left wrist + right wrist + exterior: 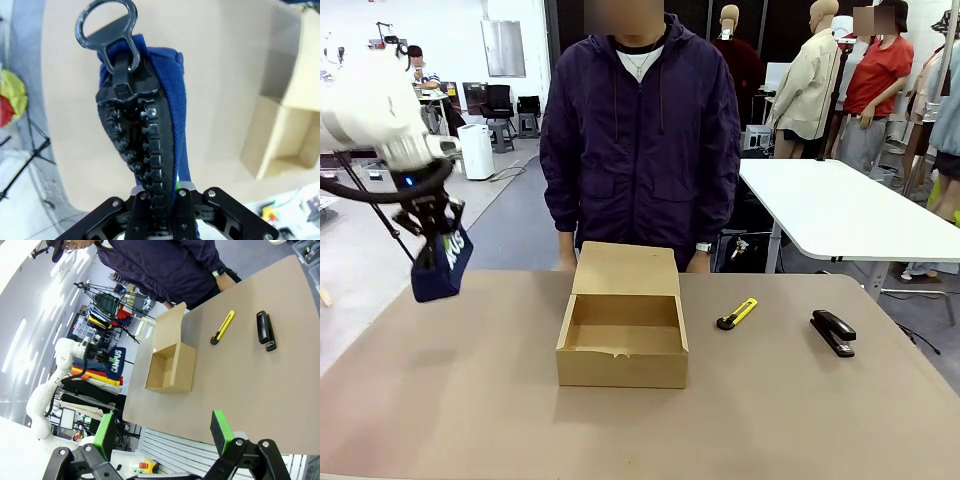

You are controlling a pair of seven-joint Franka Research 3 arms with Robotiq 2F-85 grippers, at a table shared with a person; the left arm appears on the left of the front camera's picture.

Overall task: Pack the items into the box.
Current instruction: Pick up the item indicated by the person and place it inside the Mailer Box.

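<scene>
Left wrist view: the pouch [170, 95] zipper and ring pull sit right up at the lens, so the left gripper [161, 197] pads are mostly hidden, with one green sliver showing beside the fabric. Jaws are clamped tight on the pouch's zipper edge.

Right gripper [162, 429]: jaws wide apart and empty, above the near side of the table [470, 400].

Front view: the pouch hangs off the left gripper in the air by the table's left side, well left of the box [620, 368]. Its lettering is partly cut off there; the right wrist view reads it as CAMPUS.

The box sits mid-table, open, with its flap up on the far side. The utility knife [737, 314] lies right of the box and the stapler [833, 332] further right. Both are on the table, apart from each other.

A person [640, 140] stands behind the box, hands at the table's far edge on either side of the flap.
</scene>
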